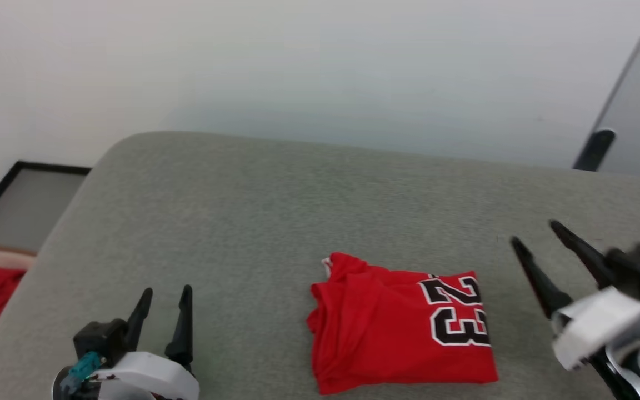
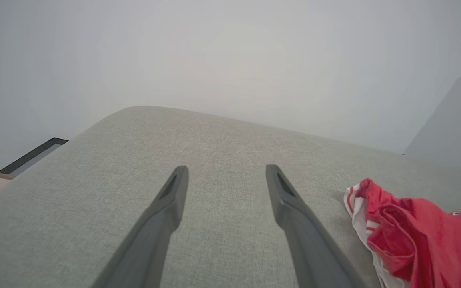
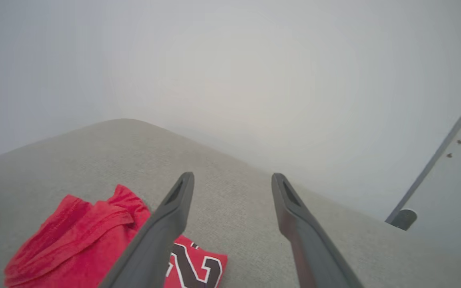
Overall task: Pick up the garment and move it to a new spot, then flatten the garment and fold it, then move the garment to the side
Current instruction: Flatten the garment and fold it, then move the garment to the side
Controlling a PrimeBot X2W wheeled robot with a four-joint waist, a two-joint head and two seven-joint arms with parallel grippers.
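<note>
Garment [image 1: 403, 325]: red, folded into a rough rectangle, black "23" facing up, striped trim peeking out at one end, lying on the grey cushion [image 1: 242, 211] between the two grippers.
Left gripper [image 1: 168, 289]: fingers spread wide, holding nothing, well apart from the garment.
Right gripper [image 1: 533, 231]: fingers spread wide, holding nothing, near the garment, not touching.
</note>
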